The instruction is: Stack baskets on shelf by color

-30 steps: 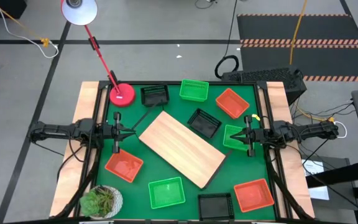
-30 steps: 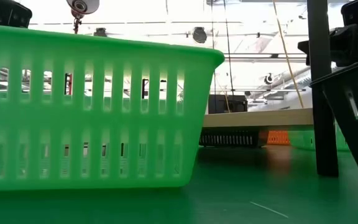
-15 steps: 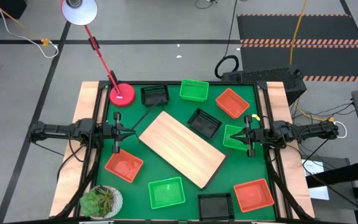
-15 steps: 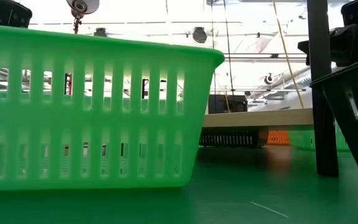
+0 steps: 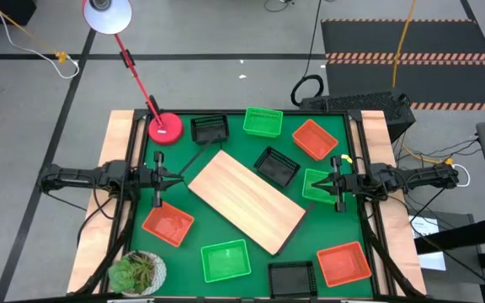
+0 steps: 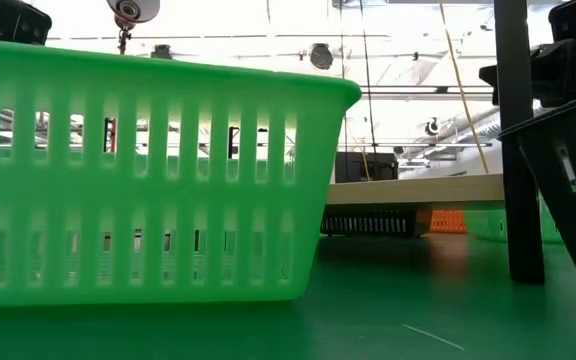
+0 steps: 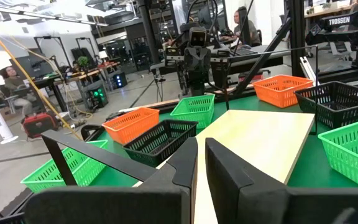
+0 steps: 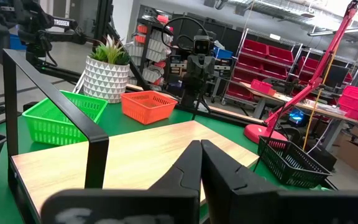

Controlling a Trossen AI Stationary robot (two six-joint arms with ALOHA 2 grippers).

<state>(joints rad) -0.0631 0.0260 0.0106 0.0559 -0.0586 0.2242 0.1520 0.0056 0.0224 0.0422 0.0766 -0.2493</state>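
A red desk lamp (image 5: 108, 14) occupies the upper left of the high view: its white-lit shade sits over the floor beyond the table, a thin red stem runs diagonally down to a round red base (image 5: 165, 128) resting at the upper left corner of the green table mat (image 5: 234, 231). A potted plant (image 5: 135, 273) with spiky green leaves, in a white patterned pot, stands at the lower left corner of the table. Upper right, on the grey floor, lies a black ribbed mat with striped hazard edging (image 5: 402, 57). A coiled black cable (image 5: 306, 87) lies on the floor just above the table's upper edge. In the left wrist view, a seated person (image 7: 16, 82) appears at the far left of the room.
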